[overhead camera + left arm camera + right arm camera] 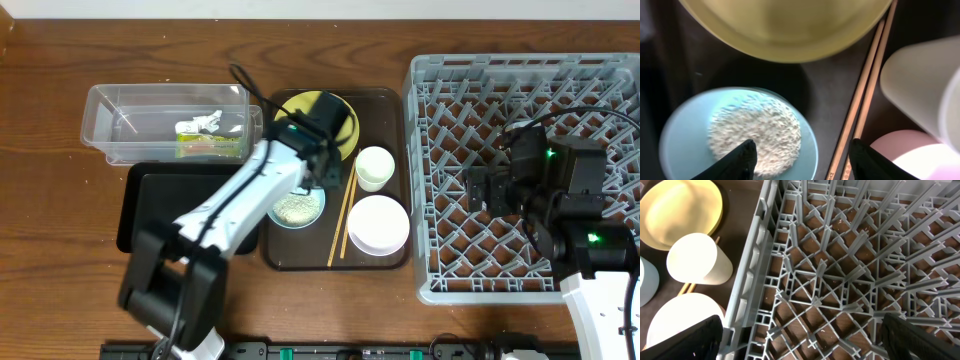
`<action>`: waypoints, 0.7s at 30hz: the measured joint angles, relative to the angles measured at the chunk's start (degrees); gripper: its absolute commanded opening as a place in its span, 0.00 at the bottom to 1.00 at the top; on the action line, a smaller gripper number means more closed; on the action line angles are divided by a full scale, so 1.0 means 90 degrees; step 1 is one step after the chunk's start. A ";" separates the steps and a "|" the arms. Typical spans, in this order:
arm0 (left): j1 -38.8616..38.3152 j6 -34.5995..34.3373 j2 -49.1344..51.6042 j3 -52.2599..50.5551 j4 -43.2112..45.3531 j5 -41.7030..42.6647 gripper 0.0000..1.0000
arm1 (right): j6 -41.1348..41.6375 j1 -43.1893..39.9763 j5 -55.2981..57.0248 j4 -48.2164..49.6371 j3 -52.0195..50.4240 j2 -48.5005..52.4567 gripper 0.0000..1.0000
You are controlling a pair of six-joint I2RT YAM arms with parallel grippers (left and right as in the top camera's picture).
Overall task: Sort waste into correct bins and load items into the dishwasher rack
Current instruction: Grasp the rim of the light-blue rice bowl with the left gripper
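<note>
Left claw (802,165): fingers spread wide, gripping nothing. It hangs low over the brown serving tray (300,250). One fingertip sits above the far rim of the light blue bowl (685,135), the other above the gap between the chopsticks (860,100) and the white bowl (378,224). I cannot tell whether either tip is touching anything.

Rice (755,132): a flat round patch in the blue bowl, just on the near side of the left fingertip.

Chopsticks: side by side on the tray, running diagonally between the blue bowl and the white bowl.

White cup (375,168): upright on the tray, beyond the white bowl and just beside the far ends of the chopsticks.

Yellow plate (785,25): at the far end of the tray, beyond the blue bowl. In the overhead view the left wrist hides part of it.

Right claw (807,345): released, fingers far apart, nothing between them. It hovers over the left part of the dishwasher rack (840,280), above the bare lattice of pegs.

Black tray (150,200): left of the serving tray, partly under the left arm.

Clear tub (110,125): farthest back, just beyond the black tray. The snack wrapper (208,148) and the crumpled tissue (205,123) lie inside it at its right end.
</note>
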 measured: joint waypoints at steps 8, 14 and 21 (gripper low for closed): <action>-0.0180 -0.0022 0.0612 -0.0010 -0.0034 -0.0002 0.41 | 0.0000 0.0000 0.0000 0.0000 0.0000 0.0000 0.99; -0.0180 -0.0039 0.0748 -0.0012 -0.0034 -0.0002 0.30 | 0.0000 0.0000 0.0000 0.0000 0.0000 0.0000 0.99; -0.0187 -0.0036 0.0748 -0.0012 -0.0036 0.0044 0.20 | 0.0000 0.0002 0.0000 0.0000 0.0000 0.0000 0.99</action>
